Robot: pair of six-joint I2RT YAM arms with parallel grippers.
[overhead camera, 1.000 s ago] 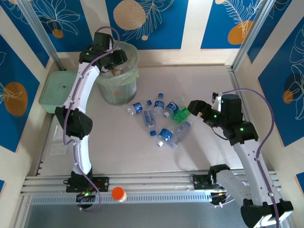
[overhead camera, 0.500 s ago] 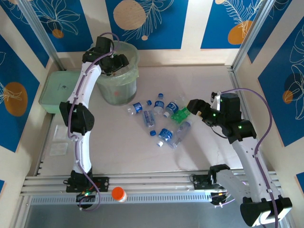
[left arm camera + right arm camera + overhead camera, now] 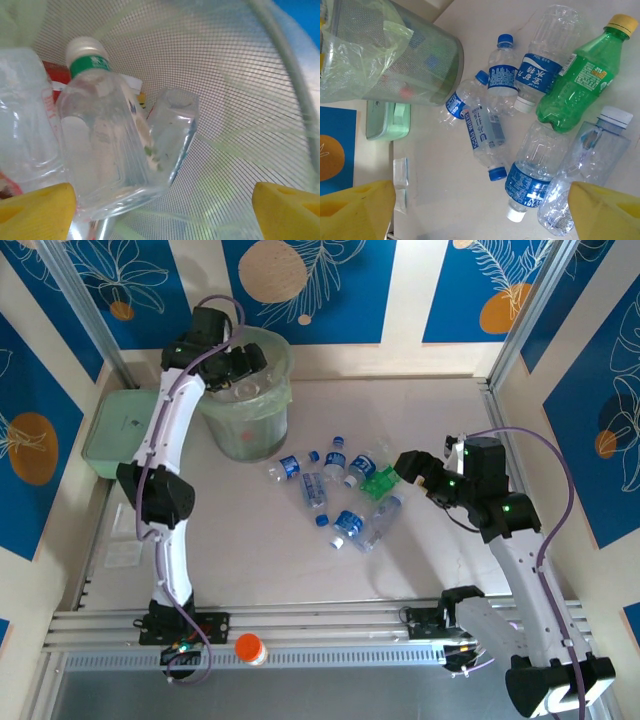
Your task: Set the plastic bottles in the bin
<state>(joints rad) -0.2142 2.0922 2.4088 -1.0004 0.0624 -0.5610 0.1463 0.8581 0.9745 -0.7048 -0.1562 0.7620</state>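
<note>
My left gripper hangs over the mouth of the round pale green bin. Its jaws stand open, the yellow fingertips far apart. A clear bottle with a white cap and green band lies loose inside against the mesh wall, beside another clear bottle. Several plastic bottles lie clustered mid-table, among them a green one. Just right of the cluster my right gripper hovers open by the green bottle, touching nothing.
A flat green lidded box sits left of the bin. An orange-capped white item rests on the near rail. Blue-patterned walls close in the table on three sides. Bare tabletop lies in front of the bottles.
The left gripper opened over the bin and let go of the clear bottle, which now lies inside. The right arm has barely moved.
</note>
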